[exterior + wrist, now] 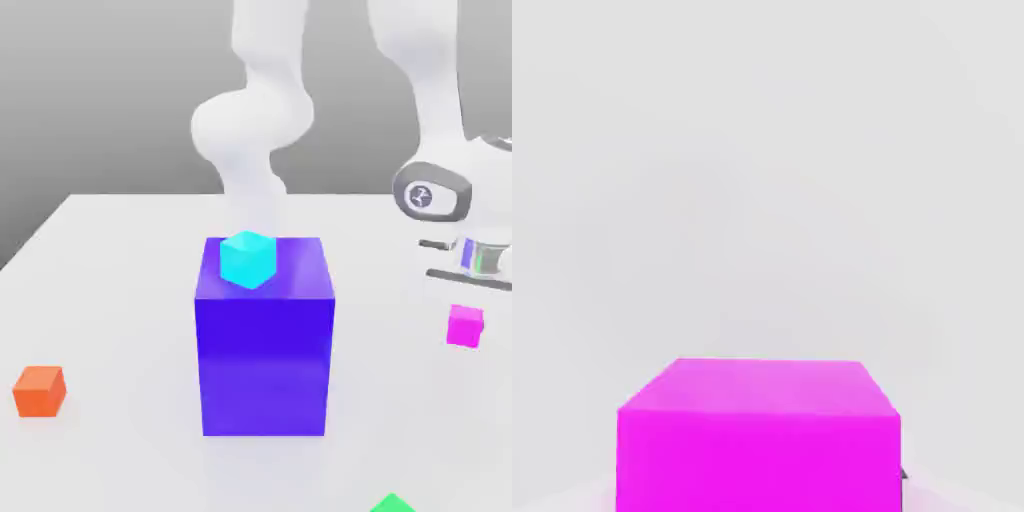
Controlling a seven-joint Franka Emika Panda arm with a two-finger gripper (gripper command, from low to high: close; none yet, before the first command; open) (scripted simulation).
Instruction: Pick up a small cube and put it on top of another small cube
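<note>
The small magenta cube [465, 326] rests on the white table at the exterior view's right, to the right of the big blue block. My gripper [467, 300] hangs straight down over it from the white hand and is not shut on the cube. In the hand view the same magenta cube [757, 435] sits very close, its top face and one side showing. A cyan small cube [247, 258] stands on top of the blue-purple block [265, 350]. An orange small cube [40, 390] lies on the table at the exterior view's far left.
The tall blue-purple block stands mid-table, left of my hand. A green object [392, 503] pokes in at the near edge. The arm's white links rise behind the block. The white table [120, 300] ends at the back and left.
</note>
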